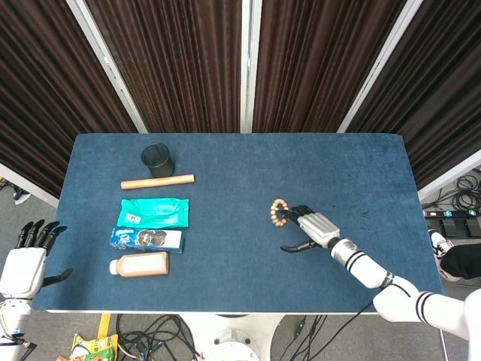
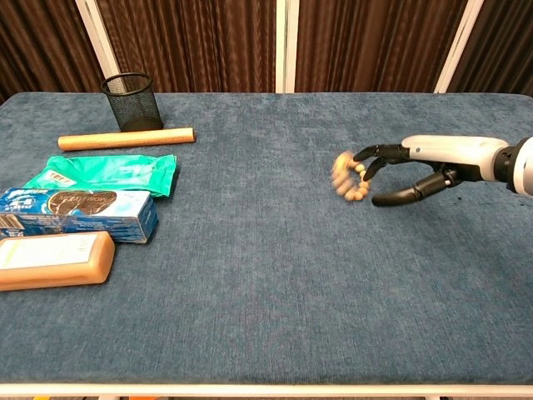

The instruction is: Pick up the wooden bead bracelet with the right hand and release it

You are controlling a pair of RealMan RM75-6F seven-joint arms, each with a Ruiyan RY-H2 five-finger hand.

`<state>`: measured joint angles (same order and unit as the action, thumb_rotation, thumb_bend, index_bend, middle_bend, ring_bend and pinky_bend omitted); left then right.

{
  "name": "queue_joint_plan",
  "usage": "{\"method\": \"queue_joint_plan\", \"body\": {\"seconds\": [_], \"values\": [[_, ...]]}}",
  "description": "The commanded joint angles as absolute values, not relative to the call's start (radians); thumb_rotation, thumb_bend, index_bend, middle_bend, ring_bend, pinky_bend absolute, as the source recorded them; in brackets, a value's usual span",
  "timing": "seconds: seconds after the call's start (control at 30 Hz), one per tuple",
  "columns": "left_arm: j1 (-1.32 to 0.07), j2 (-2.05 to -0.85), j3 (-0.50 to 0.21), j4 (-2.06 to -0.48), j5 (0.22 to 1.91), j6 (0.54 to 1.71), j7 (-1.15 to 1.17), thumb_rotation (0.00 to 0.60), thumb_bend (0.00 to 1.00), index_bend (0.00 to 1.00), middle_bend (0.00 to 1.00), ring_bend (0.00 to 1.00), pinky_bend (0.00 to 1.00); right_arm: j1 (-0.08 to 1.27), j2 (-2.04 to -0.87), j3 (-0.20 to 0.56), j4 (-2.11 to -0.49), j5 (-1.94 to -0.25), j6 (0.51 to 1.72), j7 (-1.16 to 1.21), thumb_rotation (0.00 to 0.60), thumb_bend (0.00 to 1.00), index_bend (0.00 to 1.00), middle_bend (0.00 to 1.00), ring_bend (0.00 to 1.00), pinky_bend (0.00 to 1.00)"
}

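Observation:
The wooden bead bracelet [image 1: 279, 213] shows as a light-brown ring on the blue table [image 1: 240, 162], right of centre. In the chest view the bracelet [image 2: 348, 178] is motion-blurred just off the tips of my right hand's fingers [image 2: 373, 156]. My right hand [image 1: 310, 228] is low over the cloth, palm down, fingers and thumb spread, with nothing gripped; I cannot tell whether a fingertip still touches the beads. My left hand [image 1: 26, 259] hangs off the table's front left corner, fingers apart and empty.
On the left side stand a black mesh cup [image 1: 157, 159], a wooden rod [image 1: 158, 181], a green packet [image 1: 154, 212], a blue cookie box [image 1: 148, 239] and a tan bottle [image 1: 140, 264]. Dark curtains hang behind the table.

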<state>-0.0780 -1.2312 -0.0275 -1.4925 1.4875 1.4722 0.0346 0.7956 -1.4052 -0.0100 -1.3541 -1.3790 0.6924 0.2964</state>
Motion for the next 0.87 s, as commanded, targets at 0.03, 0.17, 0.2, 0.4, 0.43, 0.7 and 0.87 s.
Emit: {"method": "queue_joint_plan", "body": {"seconds": [0.03,0.17,0.2,0.4,0.43,0.7,0.87], "values": [[-0.080,-1.235,-0.028,-1.486,1.488,1.469,0.028,0.600,0.04,0.20,0.14,0.03,0.01,0.810,-1.296,0.007,-1.530,-1.251,0.621,0.169,0.199,0.09,0.01,0.15,0.00,0.00],[-0.083,-1.240,-0.031,-1.475,1.496,1.476,0.017,0.600,0.04,0.20,0.14,0.03,0.01,0.729,-1.275,0.031,-1.559,-1.297,0.765,0.245,0.199,0.09,0.02,0.21,0.00,0.00],[-0.083,-1.242,-0.033,-1.471,1.497,1.481,0.014,0.600,0.04,0.20,0.14,0.03,0.01,0.691,-1.279,0.032,-1.549,-1.311,0.846,0.226,0.218,0.09,0.04,0.25,0.01,0.00],[-0.077,-1.263,-0.043,-1.447,1.486,1.497,0.015,0.600,0.04,0.20,0.14,0.03,0.01,0.493,-1.252,0.018,-1.562,-1.322,1.218,0.001,0.592,0.31,0.09,0.29,0.04,0.00],[-0.076,-1.266,-0.044,-1.445,1.485,1.499,0.014,0.600,0.04,0.20,0.14,0.03,0.01,0.465,-1.244,0.013,-1.570,-1.328,1.264,-0.014,0.598,0.32,0.09,0.27,0.04,0.00],[-0.061,-1.291,-0.058,-1.442,1.460,1.525,0.043,0.600,0.03,0.20,0.14,0.03,0.01,0.264,-1.124,-0.050,-1.672,-1.388,1.490,0.010,0.563,0.33,0.00,0.05,0.00,0.00],[-0.053,-1.295,-0.056,-1.446,1.461,1.536,0.049,0.600,0.03,0.20,0.14,0.03,0.01,0.213,-1.084,-0.064,-1.703,-1.414,1.525,-0.008,0.503,0.33,0.00,0.04,0.00,0.00]]}}
